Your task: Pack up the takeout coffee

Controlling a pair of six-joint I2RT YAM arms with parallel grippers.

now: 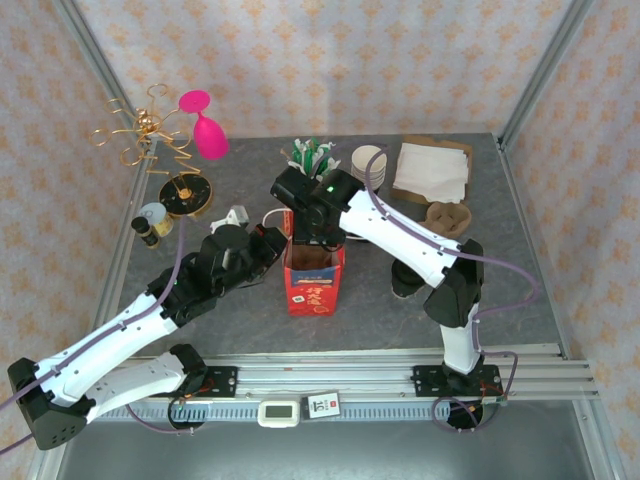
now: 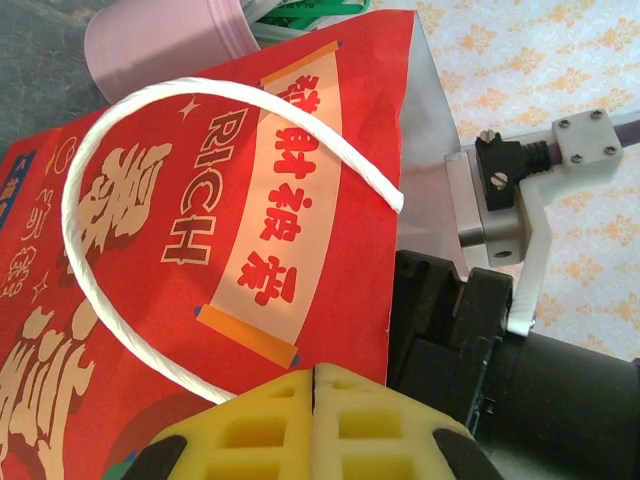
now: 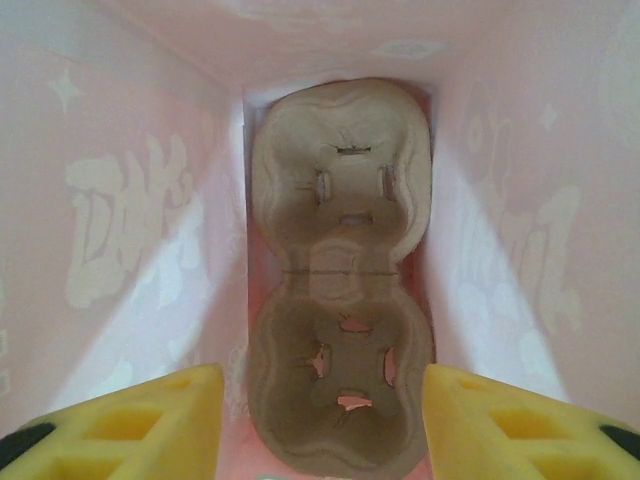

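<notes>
A: Yellow fingers [image 3: 140,425] fill the bottom corners. That's the right gripper [image 3: 320,410], partly open with nothing between them, looking straight down inside the red bag [image 1: 312,288].

B: And on the bag's floor there's a pulp cup carrier [image 3: 340,300], both sockets empty. So no coffee is packed yet.

A: Correct. Across the way, the left gripper [image 2: 315,405] has its pads pressed together, hard up against the bag's printed face, near the white rope handle [image 2: 222,90]. Whether paper or rope sits in that pinch, I can't tell.

B: From above it sits at the bag's upper left edge, so I'd guess it's steadying it. Where's the takeout coffee [image 1: 404,284]?

A: Best guess is that dark shape on the table just right of the bag, half under the right arm.

B: How does it look?

A: Small and dark all over. Lid and body blur into one, and the arm hides the rest.

B: And the step in hand?

A: The bag is ready with the carrier seated, so I'd say fetching the cup comes next. The right gripper has to lift clear of the bag mouth, swing right, and close around the cup's body below the lid. Then it has to keep the cup level and lower it into a socket.

B: It's tight between those walls, so the bag mouth needs to be kept open.
</notes>
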